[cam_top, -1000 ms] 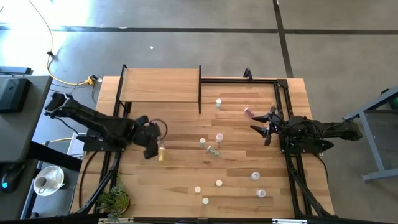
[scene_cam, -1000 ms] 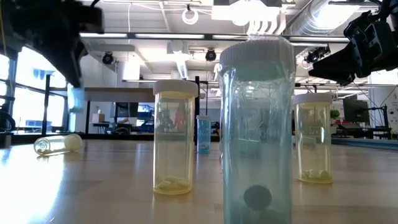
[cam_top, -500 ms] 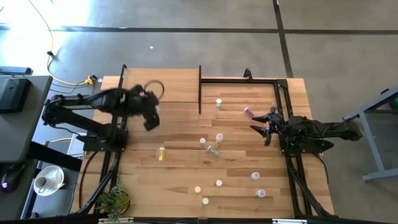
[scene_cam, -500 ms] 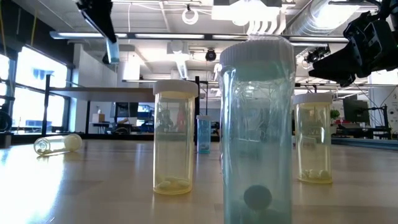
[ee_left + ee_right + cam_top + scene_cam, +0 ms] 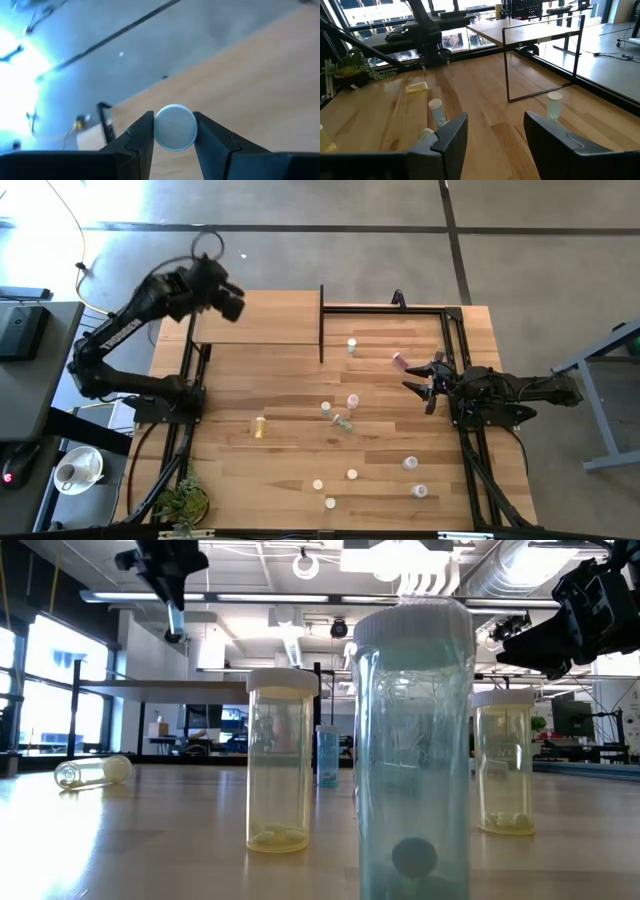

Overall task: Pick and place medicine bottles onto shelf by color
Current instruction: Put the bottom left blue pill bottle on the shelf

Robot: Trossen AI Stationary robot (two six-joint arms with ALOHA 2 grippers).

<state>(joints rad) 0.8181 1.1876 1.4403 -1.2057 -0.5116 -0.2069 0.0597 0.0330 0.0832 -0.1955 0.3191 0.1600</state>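
My left gripper point(image 5: 235, 308) hangs high over the left end of the shelf point(image 5: 262, 318), a light-wood board on thin black posts at the table's far left. It is shut on a small medicine bottle with a pale cap point(image 5: 175, 127). Other medicine bottles stand scattered on the tabletop, such as one by the shelf's right post point(image 5: 352, 346) and one mid-table point(image 5: 352, 400). A yellow one point(image 5: 259, 426) and a pink one point(image 5: 398, 361) lie on their sides. My right gripper point(image 5: 425, 385) waits open at the table's right, with nothing between its fingers point(image 5: 495, 135). My left gripper pinches the bottle between its two fingers point(image 5: 142, 132), which sit on opposite sides of it at the cap's rim point(image 5: 159, 131). The round cap faces back along the fingers, hiding the body. The fingers slant down. The bottle is lifted clear above the shelf.
Several bottles stand in the table's near right part point(image 5: 410, 463). In the low view three tall bottles point(image 5: 415, 740) stand close in front and one lies at the left point(image 5: 95, 772). A small plant point(image 5: 185, 502) sits at the near left corner. Black frame rails run along both sides.
My left gripper has risen from low beside the lying yellow bottle and swung toward the table's far edge, ending above the shelf's left end. It has rolled on the way and carried its bottle up with it. The yellow bottle has stayed where it lay.
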